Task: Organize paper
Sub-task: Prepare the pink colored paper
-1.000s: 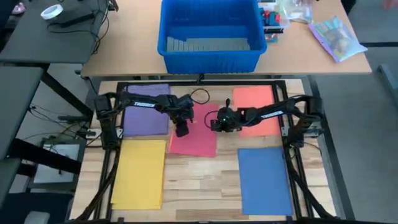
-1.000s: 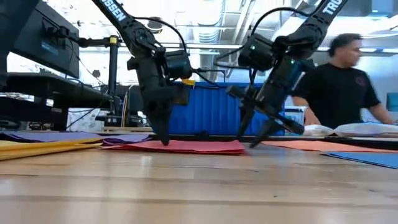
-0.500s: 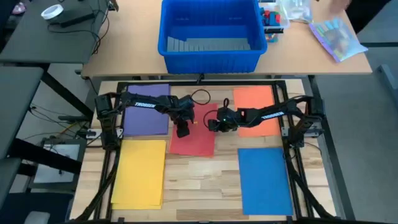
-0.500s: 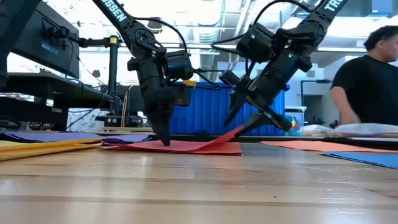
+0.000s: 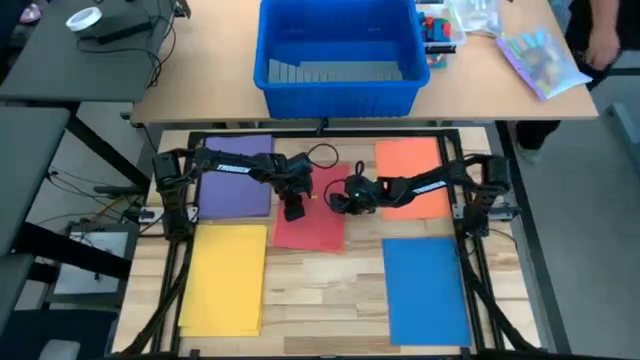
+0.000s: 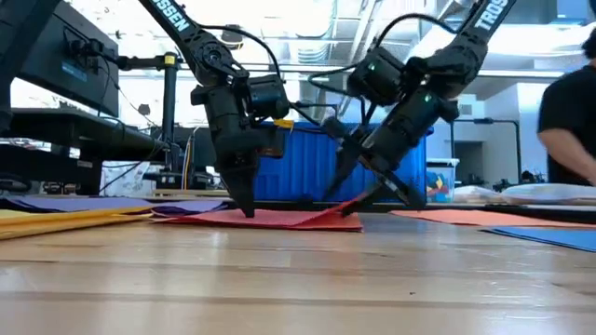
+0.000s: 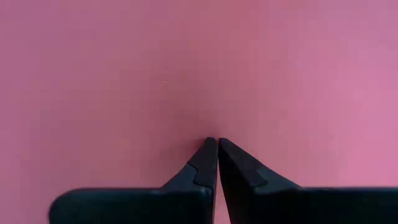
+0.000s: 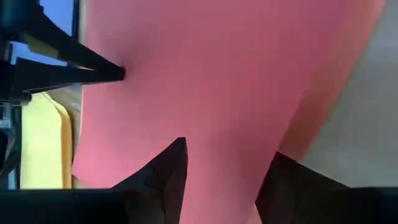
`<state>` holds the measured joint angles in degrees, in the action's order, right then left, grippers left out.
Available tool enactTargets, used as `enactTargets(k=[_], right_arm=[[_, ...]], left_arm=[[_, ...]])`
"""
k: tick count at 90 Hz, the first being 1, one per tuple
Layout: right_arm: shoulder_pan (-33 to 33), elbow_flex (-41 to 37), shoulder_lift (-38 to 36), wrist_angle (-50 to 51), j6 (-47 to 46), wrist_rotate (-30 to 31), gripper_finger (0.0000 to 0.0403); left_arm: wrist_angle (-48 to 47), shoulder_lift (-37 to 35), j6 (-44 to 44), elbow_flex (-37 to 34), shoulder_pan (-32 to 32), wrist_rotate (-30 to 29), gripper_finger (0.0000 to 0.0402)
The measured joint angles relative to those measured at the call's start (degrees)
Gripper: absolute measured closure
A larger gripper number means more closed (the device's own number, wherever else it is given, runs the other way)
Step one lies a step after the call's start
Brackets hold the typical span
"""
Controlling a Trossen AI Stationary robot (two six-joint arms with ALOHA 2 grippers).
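Since half a second ago the right gripper point(image 5: 338, 199) has slid farther toward the left arm, and the lifted edge of the red sheet point(image 5: 312, 224) has sunk lower in the low view; the person point(image 6: 570, 116) has drifted to the 3 o'clock edge of that view.

Purple sheet point(image 5: 238, 177) lies at about 10 o'clock on the desk point(image 5: 320, 285), with the yellow sheet point(image 5: 224, 276) at 8 o'clock below it. White lettering runs along the left arm's link, too small to read in full from above; in the low view it ends in "SSEN". The left gripper point(image 6: 249, 212) stands nearly upright with its tip pressed on the red sheet near that sheet's 10 o'clock corner. Its jaws are pressed together, tips touching, as the left wrist view shows against plain pink-red paper.

The red sheet sits at the desk's centre, mostly flat. Its 3 o'clock edge is raised off the wood, where the right gripper, tilted, meets it. The right wrist view shows those jaws spread, with the sheet running between and beyond them; whether they pinch it cannot be told. In the low view "TR" shows on the right arm.

Orange sheet point(image 5: 412, 176) lies at 2 o'clock under the right arm, and the blue sheet point(image 5: 425, 288) at 4 o'clock. Beyond the desk at 12 o'clock stands a blue bin point(image 5: 338, 58).
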<state>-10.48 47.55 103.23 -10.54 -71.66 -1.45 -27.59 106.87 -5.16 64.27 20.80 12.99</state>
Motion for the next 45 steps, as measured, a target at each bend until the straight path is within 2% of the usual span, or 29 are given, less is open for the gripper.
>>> enactTargets(k=[6,15,18,28,45], right_arm=[[0.0,0.1,0.2,-1.3,0.4,0.0,0.0296],[0.0,0.0,-1.1,0.1,4.4,0.0,0.0373],[0.0,0.0,-2.2,0.9,6.2,0.0,0.0387],[-0.8,0.1,-7.9,6.9,10.3,0.6,0.0398],[-5.2,0.1,-19.4,20.0,17.1,8.2,0.0402]], left_arm=[[-0.2,0.0,0.3,0.0,0.0,0.0,0.0402],[-2.4,-0.8,-0.2,0.1,0.0,-0.3,0.0402],[-4.0,-1.3,-0.8,0.4,0.0,-0.5,0.0402],[-7.9,-4.2,-4.0,2.8,0.3,-1.2,0.0402],[-12.9,-9.5,-4.7,6.2,1.7,-5.2,0.0402]])
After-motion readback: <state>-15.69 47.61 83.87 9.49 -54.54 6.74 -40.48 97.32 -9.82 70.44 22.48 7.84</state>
